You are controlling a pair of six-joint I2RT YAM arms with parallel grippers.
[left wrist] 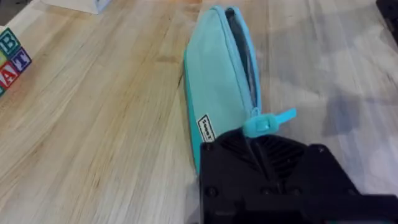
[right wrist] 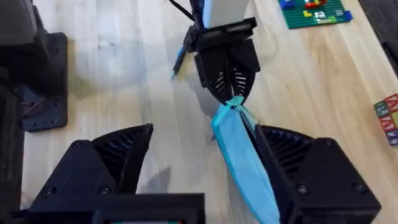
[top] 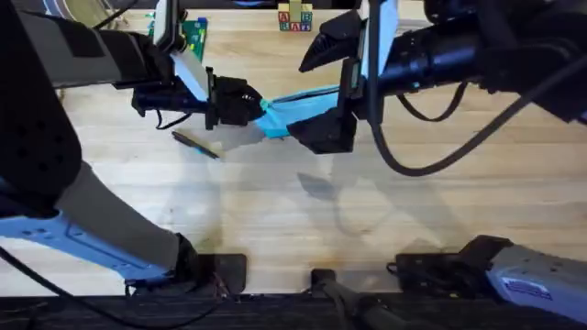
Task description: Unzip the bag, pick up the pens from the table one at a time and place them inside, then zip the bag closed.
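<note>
The light blue bag [top: 298,108] lies at the far middle of the table [top: 275,211], stretched between my two grippers. My left gripper [top: 257,104] is shut on the bag's left tip [right wrist: 235,106], and the zip pull [left wrist: 272,122] sticks out just beside its fingers. The zip line along the bag's [left wrist: 217,81] top shows a narrow dark gap. My right gripper [right wrist: 205,143] stands wide open around the bag's [right wrist: 245,162] other end, which lies close to one finger. One dark pen [top: 195,145] lies on the wood just left of the bag.
A green brick baseplate [top: 194,37] sits at the far left and lettered blocks [top: 294,18] at the far middle. The blocks [left wrist: 12,59] also show off to the bag's side. The near half of the table holds only shadows and the arm bases.
</note>
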